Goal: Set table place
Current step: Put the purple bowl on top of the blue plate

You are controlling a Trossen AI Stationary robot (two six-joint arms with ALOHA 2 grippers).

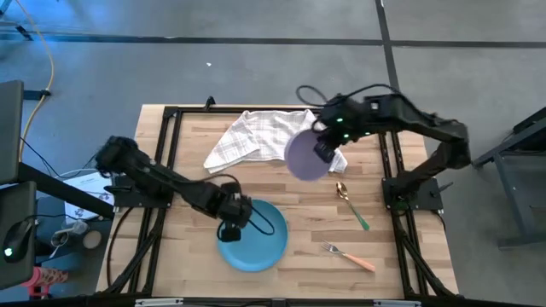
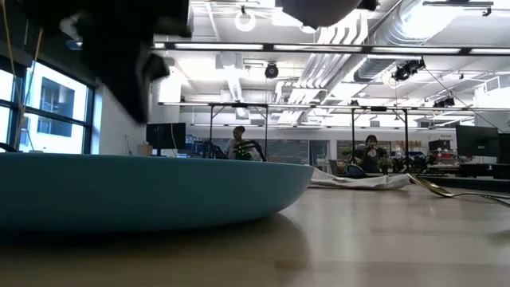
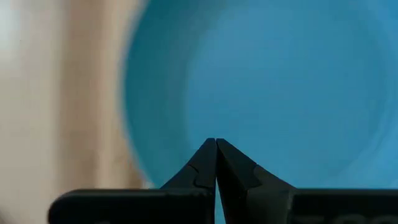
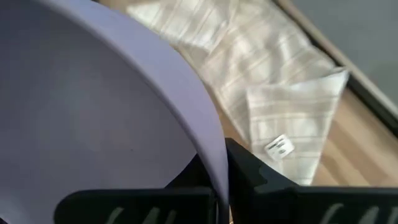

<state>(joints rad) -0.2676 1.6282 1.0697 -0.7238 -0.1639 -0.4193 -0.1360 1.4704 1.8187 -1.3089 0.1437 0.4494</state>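
The round blue plate point(image 1: 256, 246) lies flat on the wooden table near its front edge and fills the left of the low view point(image 2: 143, 187). My left gripper point(image 1: 230, 230) is shut and empty just above the plate's left rim; its closed tips show in the left wrist view point(image 3: 216, 142). My right gripper point(image 1: 323, 152) is shut on the lavender bowl point(image 1: 305, 155), lifted over the table's far middle. The gold spoon with green handle point(image 1: 351, 203) and the fork with orange handle point(image 1: 349, 256) lie flat on the table's right side. My right gripper holds the lavender bowl by its rim point(image 4: 211, 155), one finger inside the bowl and one outside. It comes at the rim from the table's right side. The bowl is lifted clear of the table and tilted, with its underside at the top of the low view point(image 2: 319, 8).
The white checked cloth point(image 1: 256, 136) lies crumpled at the table's far middle, under and beside the lifted bowl. A black frame point(image 1: 171, 153) borders the tabletop. People sit at desks in the room behind point(image 2: 368, 151). Bare wood lies between the plate and the spoon.
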